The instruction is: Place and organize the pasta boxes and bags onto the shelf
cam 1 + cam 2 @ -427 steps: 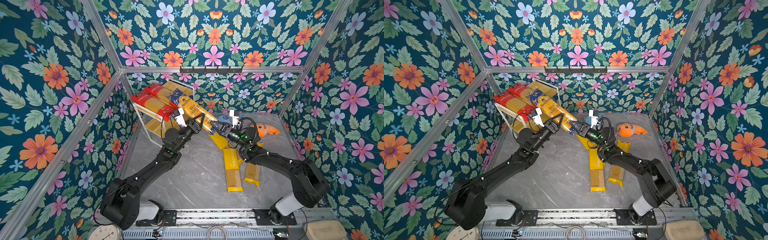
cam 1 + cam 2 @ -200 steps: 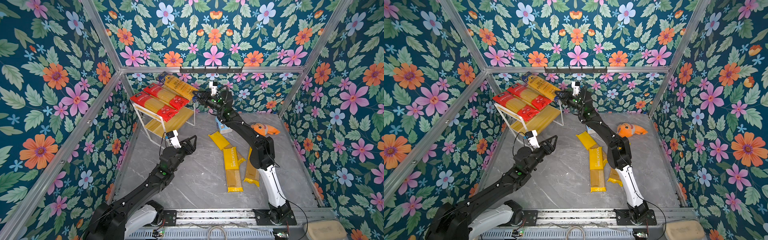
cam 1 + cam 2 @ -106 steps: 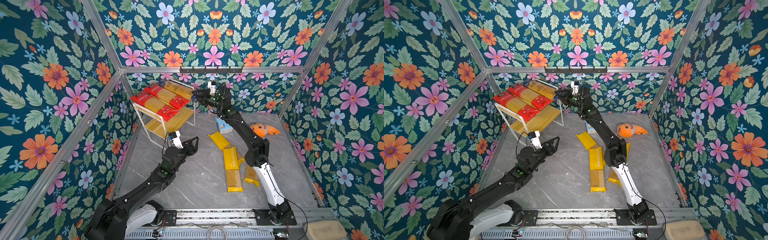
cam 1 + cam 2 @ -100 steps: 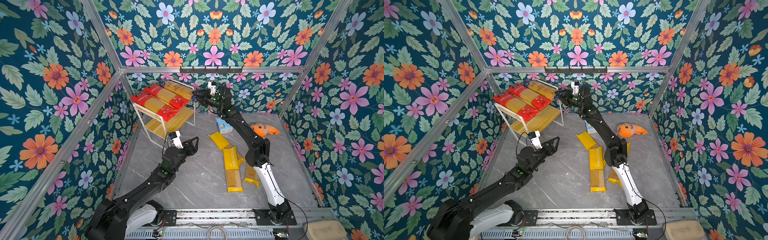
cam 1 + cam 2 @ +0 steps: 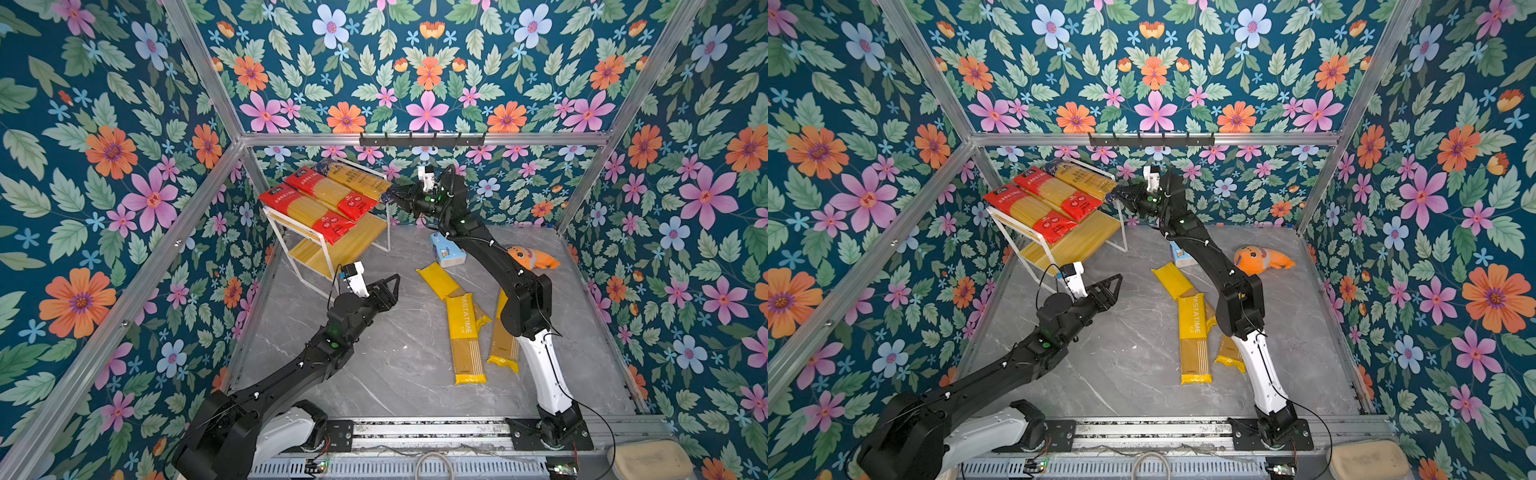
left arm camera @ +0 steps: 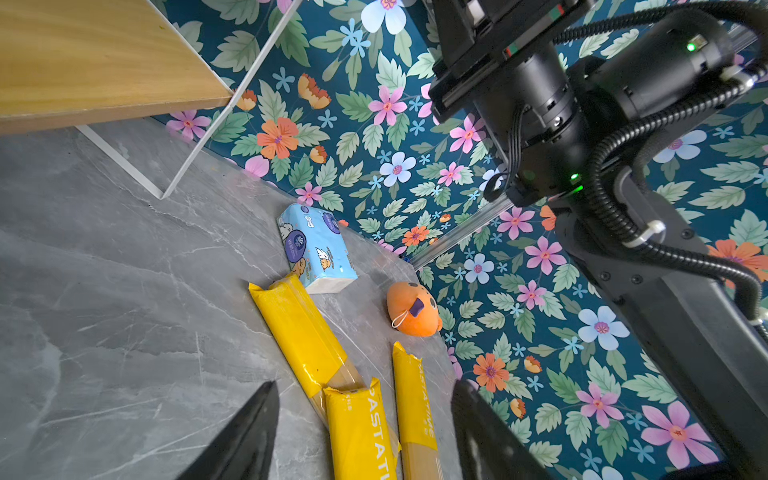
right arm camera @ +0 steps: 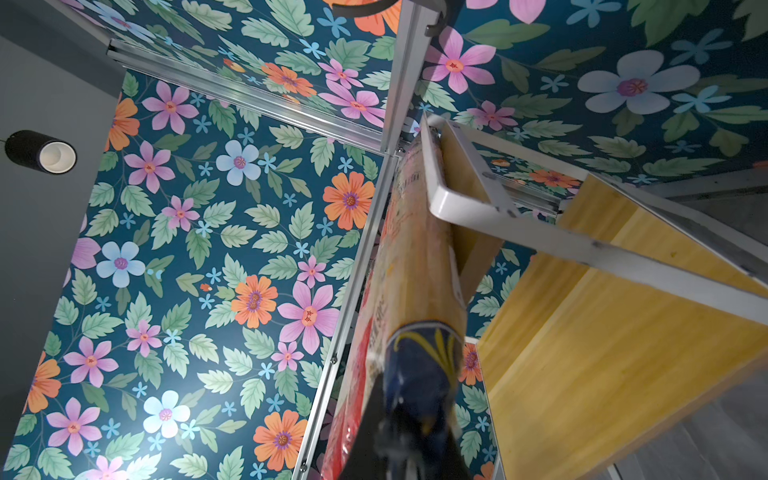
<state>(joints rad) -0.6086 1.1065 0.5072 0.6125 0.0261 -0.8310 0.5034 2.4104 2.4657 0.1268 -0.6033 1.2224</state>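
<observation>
My left gripper (image 5: 388,282) hangs, jaws apart, over the tabletop (image 5: 374,374). Only its wrist view frames, between the fingers, three yellow packs (image 6: 299,332) lying near the middle, with one tissue pack (image 6: 316,245) and one plush toy (image 6: 413,309) beyond. In the far left corner, the shelf (image 5: 318,240) carries two red packs (image 5: 307,212) and one blue-and-gold pack (image 5: 353,178) side by side on its top board. My right wrist view shows, closer than either top view, my right gripper (image 7: 410,417) clamped on that pack's dark end.
</observation>
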